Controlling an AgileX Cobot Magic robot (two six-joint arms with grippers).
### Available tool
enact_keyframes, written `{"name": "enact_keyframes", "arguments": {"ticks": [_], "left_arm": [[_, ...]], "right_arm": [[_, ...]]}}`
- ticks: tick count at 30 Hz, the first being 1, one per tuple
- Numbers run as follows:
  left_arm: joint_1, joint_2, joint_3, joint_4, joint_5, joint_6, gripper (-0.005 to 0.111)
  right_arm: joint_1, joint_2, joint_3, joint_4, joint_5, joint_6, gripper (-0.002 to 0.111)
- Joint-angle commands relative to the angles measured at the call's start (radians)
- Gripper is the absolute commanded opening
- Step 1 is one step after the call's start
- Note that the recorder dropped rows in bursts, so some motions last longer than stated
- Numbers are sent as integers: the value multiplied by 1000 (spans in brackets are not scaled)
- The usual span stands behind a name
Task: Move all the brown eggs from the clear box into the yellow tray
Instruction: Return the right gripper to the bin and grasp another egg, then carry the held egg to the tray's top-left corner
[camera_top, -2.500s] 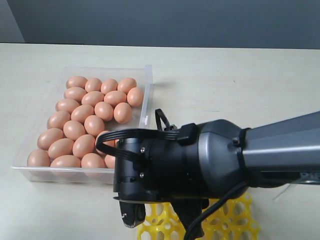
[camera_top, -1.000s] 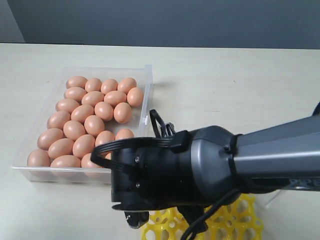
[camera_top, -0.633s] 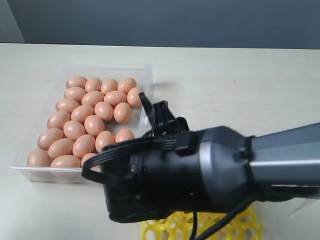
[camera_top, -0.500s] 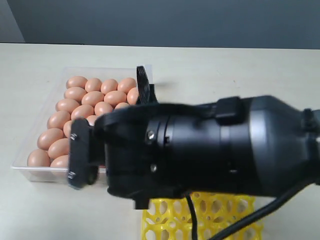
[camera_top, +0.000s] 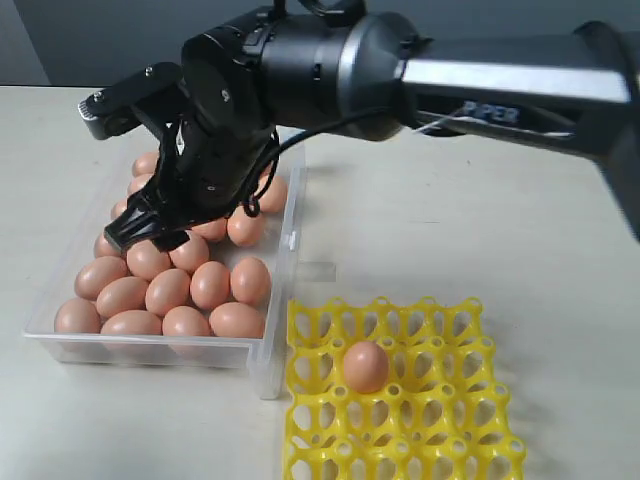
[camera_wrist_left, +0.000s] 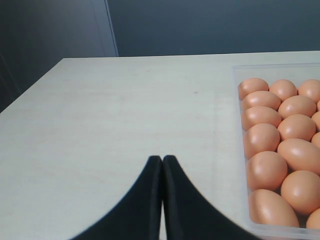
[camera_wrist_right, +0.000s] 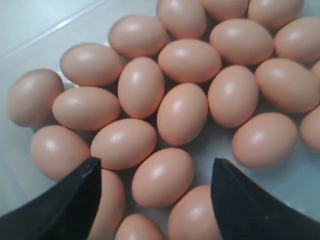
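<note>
Many brown eggs (camera_top: 190, 285) lie packed in the clear box (camera_top: 291, 215) on the left of the table. One brown egg (camera_top: 365, 365) sits in a middle cup of the yellow tray (camera_top: 440, 440), just right of the box's near corner. My right gripper (camera_top: 150, 237) reaches across and hangs over the box, hiding several eggs. In the right wrist view it (camera_wrist_right: 156, 167) is open above the eggs (camera_wrist_right: 182, 112), holding nothing. My left gripper (camera_wrist_left: 162, 158) is shut and empty over bare table beside the box wall (camera_wrist_left: 240, 125).
The beige table (camera_top: 480, 220) runs right of the box and behind the tray. A dark wall (camera_top: 120, 40) closes the back. In the left wrist view the table edge (camera_wrist_left: 30, 90) drops off to a dark area.
My right arm has swung away from above the yellow tray, up and left, to over the clear box. The tray is uncovered, with one egg in it.
</note>
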Motion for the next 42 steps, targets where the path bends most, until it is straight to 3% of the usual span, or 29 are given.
{"name": "enact_keyframes", "arguments": {"ticks": [1, 18, 22, 26, 37, 42], "left_arm": [[-5, -5, 4, 0, -11, 0, 0], [-5, -5, 4, 0, -11, 0, 0], [-5, -5, 4, 0, -11, 0, 0], [-5, -5, 4, 0, -11, 0, 0], [-5, -5, 4, 0, -11, 0, 0], [-5, -5, 4, 0, -11, 0, 0]], "right_arm": [[-11, 131, -162, 33, 229, -17, 62], [-12, 281, -242, 52, 294, 22, 59], [-12, 281, -242, 52, 290, 47, 35], [-12, 277, -242, 52, 277, 47, 0], [-12, 59, -240, 84, -31, 43, 0], [10, -99, -112, 99, -253, 28, 0]]}}
